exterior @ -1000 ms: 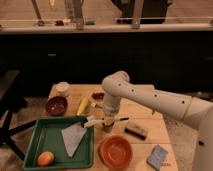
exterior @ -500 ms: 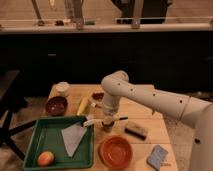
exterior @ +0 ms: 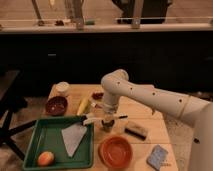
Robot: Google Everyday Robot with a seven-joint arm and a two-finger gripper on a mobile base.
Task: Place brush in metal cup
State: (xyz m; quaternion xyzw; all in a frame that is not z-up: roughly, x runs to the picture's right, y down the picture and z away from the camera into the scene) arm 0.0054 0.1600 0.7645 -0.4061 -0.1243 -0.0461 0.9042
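Observation:
My gripper (exterior: 106, 115) hangs from the white arm over the middle of the wooden table (exterior: 145, 112). It is shut on the brush (exterior: 93, 120). The brush lies level across the fingers. Its white handle points left over the corner of the green tray, and its black tip (exterior: 123, 117) sticks out to the right. Directly under the gripper stands the small metal cup (exterior: 106, 126), partly hidden by the fingers. The brush is just above the cup's rim, not inside it.
A green tray (exterior: 47, 142) at front left holds a pale folded cloth (exterior: 74, 138) and an orange fruit (exterior: 45, 158). An orange bowl (exterior: 115, 152), a dark block (exterior: 136, 130) and a blue sponge (exterior: 157, 157) lie in front. A dark red bowl (exterior: 56, 105), a white cup (exterior: 62, 88) and a yellow item (exterior: 83, 106) sit behind.
The gripper and the brush have shifted very slightly to the left over the cup. Nothing else has moved.

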